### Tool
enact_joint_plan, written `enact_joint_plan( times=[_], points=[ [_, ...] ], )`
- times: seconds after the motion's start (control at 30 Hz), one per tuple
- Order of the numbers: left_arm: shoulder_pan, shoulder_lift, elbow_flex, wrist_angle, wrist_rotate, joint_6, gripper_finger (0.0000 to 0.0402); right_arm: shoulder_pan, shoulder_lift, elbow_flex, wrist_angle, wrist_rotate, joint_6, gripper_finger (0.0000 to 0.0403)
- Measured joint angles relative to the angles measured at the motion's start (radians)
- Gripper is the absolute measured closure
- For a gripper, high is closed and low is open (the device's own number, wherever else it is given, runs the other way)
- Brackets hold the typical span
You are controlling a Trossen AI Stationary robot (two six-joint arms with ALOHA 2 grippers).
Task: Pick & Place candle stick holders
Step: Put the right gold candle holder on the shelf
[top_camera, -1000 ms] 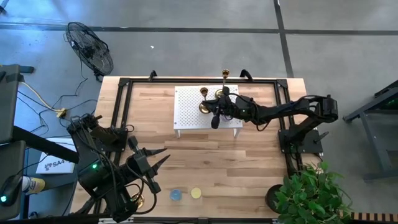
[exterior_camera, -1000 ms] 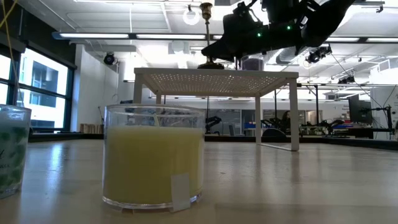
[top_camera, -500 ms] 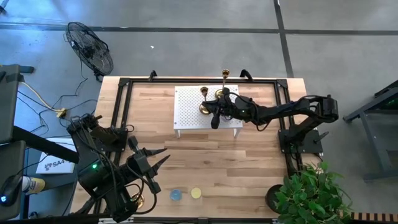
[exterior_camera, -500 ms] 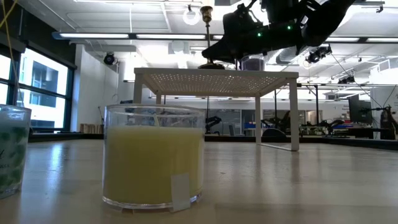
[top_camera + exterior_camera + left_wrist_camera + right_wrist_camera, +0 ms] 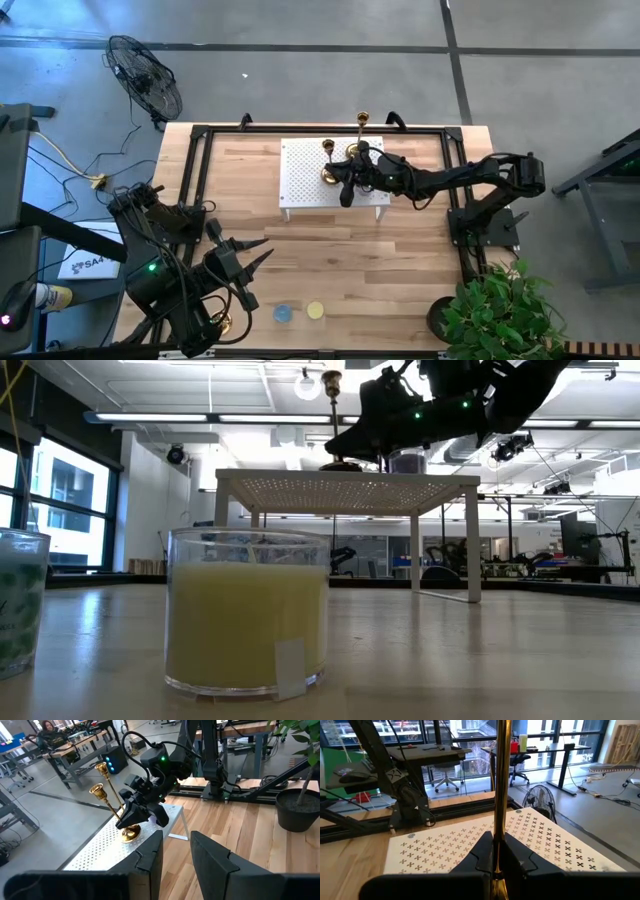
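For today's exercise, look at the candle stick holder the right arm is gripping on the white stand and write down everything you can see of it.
The candle stick holder is shiny gold metal: a round flared base, a long slim stem and a small cup on top. It stands upright, its base resting on the white perforated stand near the right hand's side. The right hand is shut on its stem low down, just above the base. A second gold holder rises just behind it; whether the two touch cannot be told.

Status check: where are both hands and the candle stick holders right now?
Right hand shut on a candle stick holder standing on the white perforated stand. Left hand waits near the front-left. Second holder stands behind.
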Motion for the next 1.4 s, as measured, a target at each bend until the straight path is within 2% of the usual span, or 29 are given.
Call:
enact_joint_plan(
  times=[0.37,0.7,0.93,1.07,1.2,1.4],
  points=[
    [0.000,0.000,0.000,0.000,-0.001,0.000,0.0305,0.001,0.004,0.073,-0.048,-0.078,-0.039,0.0393],
    [0.000,0.000,0.000,0.000,-0.004,0.001,0.0305,0.040,0.004,0.084,-0.086,-0.056,-0.061,0.0393],
    [0.000,0.000,0.000,0.000,-0.003,0.003,0.0305,0.096,0.003,0.085,-0.083,0.060,-0.102,0.0393],
    [0.000,0.000,0.000,0.000,-0.003,0.003,0.0305,0.151,0.003,0.085,-0.072,0.221,-0.172,0.0393],
    [0.000,0.000,0.000,0.000,-0.003,0.003,0.0305,0.214,0.003,0.086,-0.045,0.316,-0.214,0.0393],
    [0.000,0.000,0.000,0.000,-0.003,0.003,0.0305,0.338,0.013,0.133,-0.061,0.549,-0.298,0.0393]
  ],
)
